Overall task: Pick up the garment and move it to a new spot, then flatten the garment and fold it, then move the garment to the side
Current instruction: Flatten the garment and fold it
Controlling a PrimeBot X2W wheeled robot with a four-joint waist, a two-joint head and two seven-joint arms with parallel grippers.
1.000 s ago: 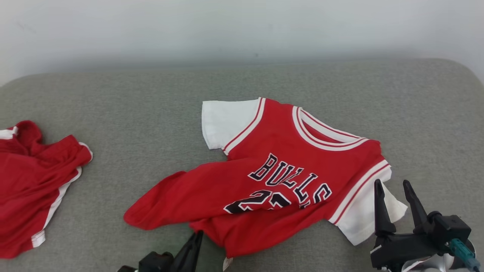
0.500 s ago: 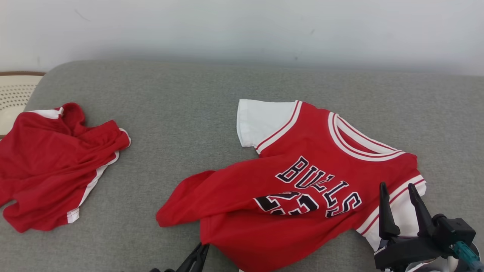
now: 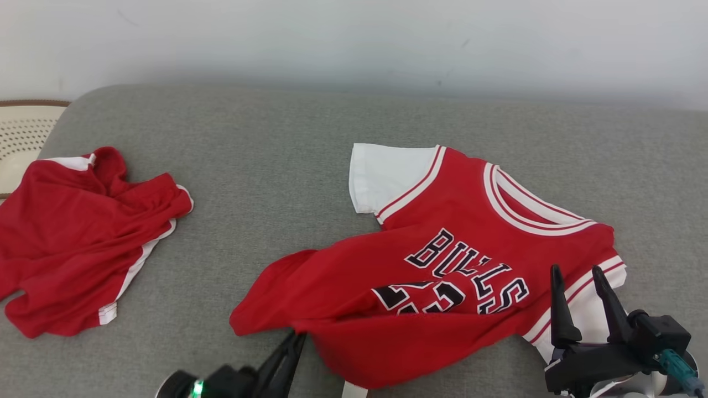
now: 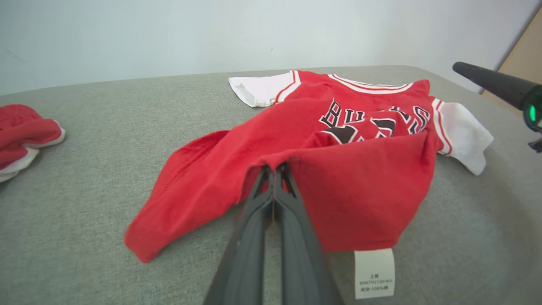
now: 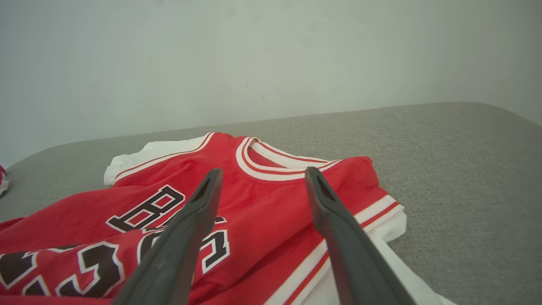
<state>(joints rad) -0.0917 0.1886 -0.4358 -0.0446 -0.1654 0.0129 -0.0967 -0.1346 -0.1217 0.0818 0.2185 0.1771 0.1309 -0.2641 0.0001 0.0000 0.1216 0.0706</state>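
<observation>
So the red short-sleeved basketball jersey with white sleeves and black "BULLS" lettering [image 3: 343,282] is lying on a grey fabric-covered cushion [image 3: 265,166], right of the middle and reaching down toward the near edge. Collar points to the far right, and the hem is at the near side. It's not flat at all: the lower part is bunched up and folded over itself, so the number under the lettering is half creased.

The left tool [image 4: 273,171] is pinched tight on the red hem near the cushion's near edge. Its two dark fingers are pressed together with the fabric caught between the tips, and the cloth tents up a bit around them. A small white care label [image 4: 374,273] hangs off the hem just beside it, to the right.

The right tool [image 3: 576,273] sits over the jersey's white sleeve by the near right part of the cushion. Its fingers are spread wide with nothing between them. Can't tell if the tips actually touch the cloth.

Over by the left edge of the cushion, well apart from the jersey, there's a crumpled pair of red shorts with white trim [image 3: 72,243]. Past that edge a cream perforated surface with a brown rim [image 3: 22,132] pokes in. Plain pale wall [image 3: 332,38] behind the far edge.
</observation>
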